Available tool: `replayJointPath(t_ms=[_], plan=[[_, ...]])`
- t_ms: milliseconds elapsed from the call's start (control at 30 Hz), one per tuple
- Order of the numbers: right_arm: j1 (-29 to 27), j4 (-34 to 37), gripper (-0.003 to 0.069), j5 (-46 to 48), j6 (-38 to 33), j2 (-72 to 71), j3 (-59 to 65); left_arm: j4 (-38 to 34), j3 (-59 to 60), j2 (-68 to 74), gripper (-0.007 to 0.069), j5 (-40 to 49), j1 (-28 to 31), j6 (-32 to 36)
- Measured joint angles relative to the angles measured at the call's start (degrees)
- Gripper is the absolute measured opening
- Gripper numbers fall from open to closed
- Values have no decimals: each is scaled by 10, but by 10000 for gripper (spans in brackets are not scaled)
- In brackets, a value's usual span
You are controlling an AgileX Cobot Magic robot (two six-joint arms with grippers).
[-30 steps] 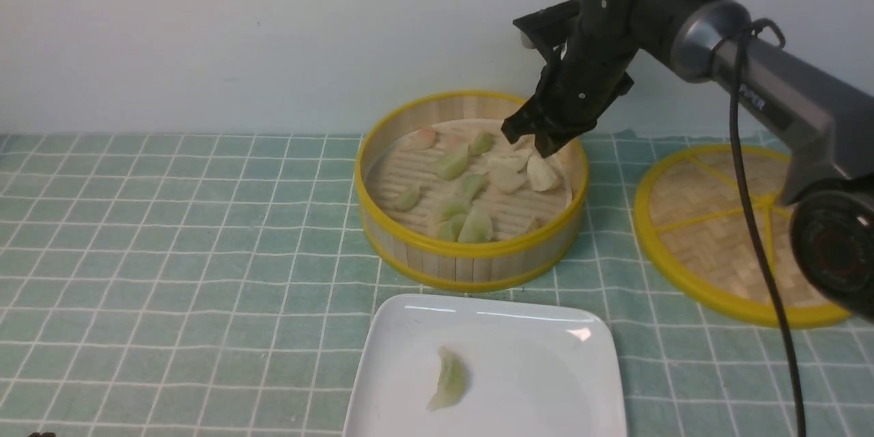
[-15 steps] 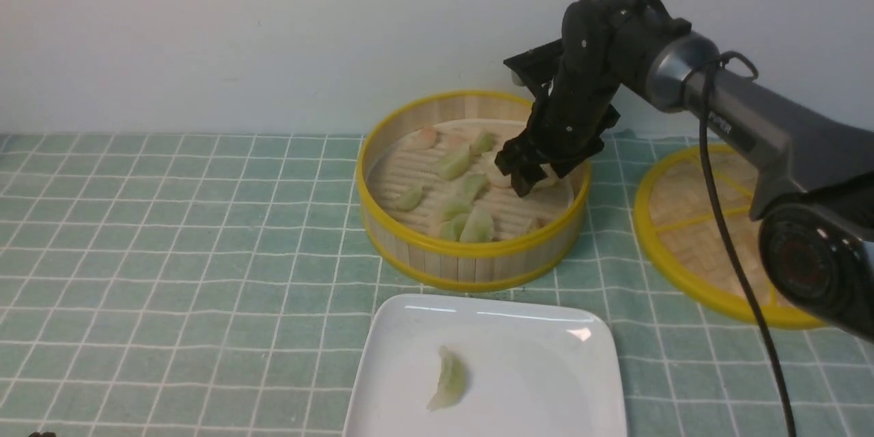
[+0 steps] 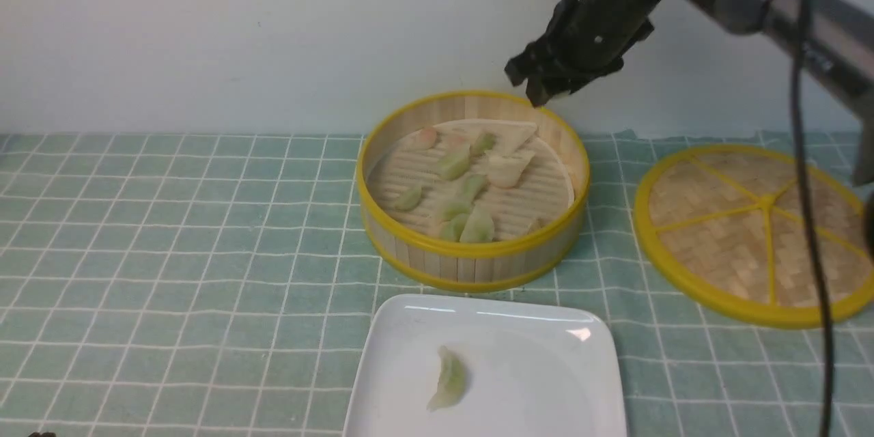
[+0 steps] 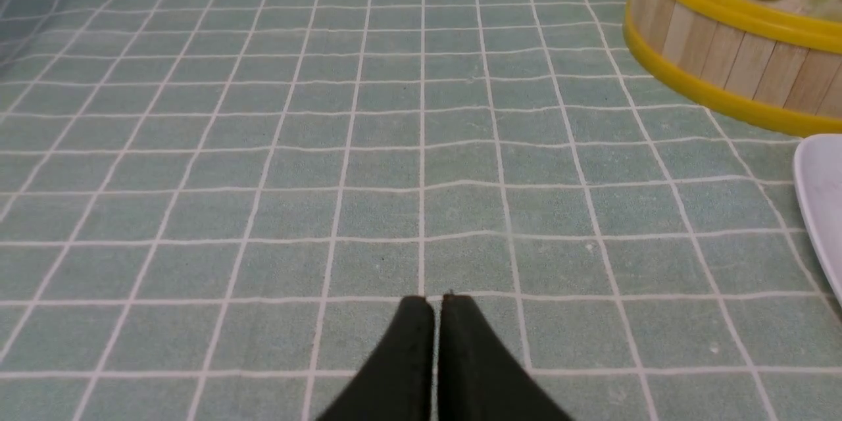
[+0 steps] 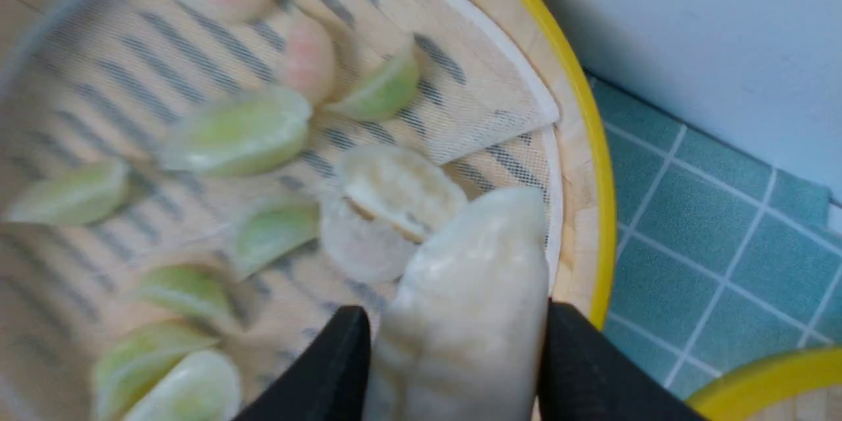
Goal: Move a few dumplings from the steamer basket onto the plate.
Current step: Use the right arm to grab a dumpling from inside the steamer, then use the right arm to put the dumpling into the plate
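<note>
Green checked cloth (image 3: 171,252), pale wall. Front view: basket (image 3: 471,266) of dumplings (image 3: 454,164); plate (image 3: 546,382) in front, bearing one green dumpling (image 3: 448,379); right gripper (image 3: 539,82) high over the basket's far rim. Left wrist view: left gripper (image 4: 437,306) pressed closed, empty, over cloth. Right wrist view: jaws clamp a white dumpling (image 5: 467,289) above the basket. Advice: grip gently, clear the rim, and lower beside the green dumpling before letting go.
</note>
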Motion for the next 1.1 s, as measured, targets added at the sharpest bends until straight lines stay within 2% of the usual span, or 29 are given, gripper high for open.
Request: replayJointPath(t_ms=[167,267,433,533,767,867,1000,1100], plan=[[1,53,301,0,-21,-147,180,0,0,0,-6,0,0,0],[8,89,301,1,-41,-217,334,0,0,0,-6,0,0,0],[54,109,301,-7,-46,-251,493,0,0,0,-6,0,0,0],[95,102,301,-78,-53,-246,569,0,0,0,-6,0,0,0],[133,99,316,-183,-58,-189,595,0,0,0,-6,0,0,0],[133,99,395,-202,-58,-177,594,0,0,0,-6,0,0,0],[133,85,491,-174,-58,-185,564,0,0,0,-6,0,0,0],[132,38,515,-157,-54,-201,507,0,0,0,-6,0,0,0]])
